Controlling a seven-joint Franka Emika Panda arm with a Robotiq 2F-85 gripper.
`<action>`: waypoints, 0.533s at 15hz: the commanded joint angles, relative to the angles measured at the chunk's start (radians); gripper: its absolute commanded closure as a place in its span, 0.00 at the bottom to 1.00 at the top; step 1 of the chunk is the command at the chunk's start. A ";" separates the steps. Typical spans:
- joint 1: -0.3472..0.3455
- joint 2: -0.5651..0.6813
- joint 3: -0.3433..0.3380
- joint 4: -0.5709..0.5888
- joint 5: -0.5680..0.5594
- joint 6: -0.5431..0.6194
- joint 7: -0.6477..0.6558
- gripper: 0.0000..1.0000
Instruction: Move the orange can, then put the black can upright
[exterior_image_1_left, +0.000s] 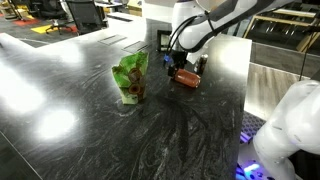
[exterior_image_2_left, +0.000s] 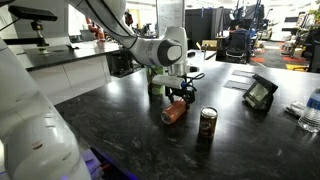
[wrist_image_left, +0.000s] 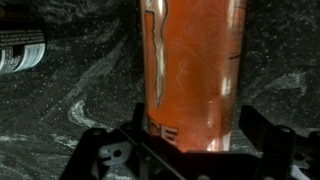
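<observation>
The orange can (exterior_image_2_left: 174, 113) lies on its side on the dark table, near my gripper (exterior_image_2_left: 181, 96), which reaches down onto it from above. It also shows in an exterior view (exterior_image_1_left: 185, 79) under the gripper (exterior_image_1_left: 178, 66). In the wrist view the orange can (wrist_image_left: 190, 60) fills the middle, and the gripper (wrist_image_left: 190, 132) fingers are open at both its sides. The black can (exterior_image_2_left: 208, 123) stands upright just beside the orange can, apart from it. It (exterior_image_1_left: 201, 63) shows at the top left of the wrist view (wrist_image_left: 20, 50) and behind the gripper.
A green crinkled bag (exterior_image_1_left: 130, 78) stands on the dark marbled table (exterior_image_1_left: 80, 110); it is behind the gripper in an exterior view (exterior_image_2_left: 158, 84). A small black stand (exterior_image_2_left: 261, 93) and a water bottle (exterior_image_2_left: 311, 110) are further along. The table edge (exterior_image_1_left: 244, 120) is close.
</observation>
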 joint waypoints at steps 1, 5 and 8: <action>-0.018 0.032 0.007 0.003 0.029 0.027 -0.039 0.36; -0.017 0.022 0.009 0.006 0.041 0.005 -0.047 0.53; -0.009 0.008 0.018 0.016 0.033 -0.045 -0.075 0.53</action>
